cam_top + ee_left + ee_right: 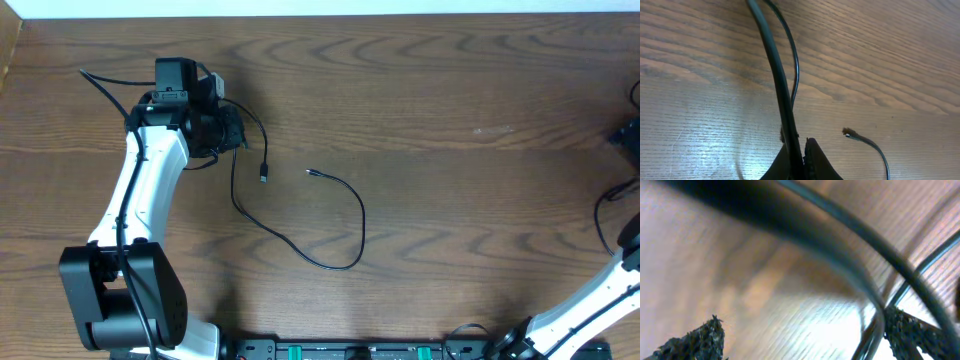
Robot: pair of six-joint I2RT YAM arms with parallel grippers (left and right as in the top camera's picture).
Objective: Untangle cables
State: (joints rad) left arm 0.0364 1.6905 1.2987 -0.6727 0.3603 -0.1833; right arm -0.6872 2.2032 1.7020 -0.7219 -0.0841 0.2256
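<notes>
Risk of merely dragging the black cord (362,225), pinched in the clamped left gripper (799,151) at ten o'clock, with nothing anchoring it (right gripper (805,330) spread wide, off at three o'clock)

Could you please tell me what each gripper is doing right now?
Left gripper: closed on the black cord.
Right gripper: open, holding nothing.

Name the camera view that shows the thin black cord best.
Overhead: the thin black cord shows its whole curve across the table, down to a plug end. The left wrist view shows a long stretch pinched in the left gripper, and a plug end. The right wrist view is blurred; nothing certain.
</notes>
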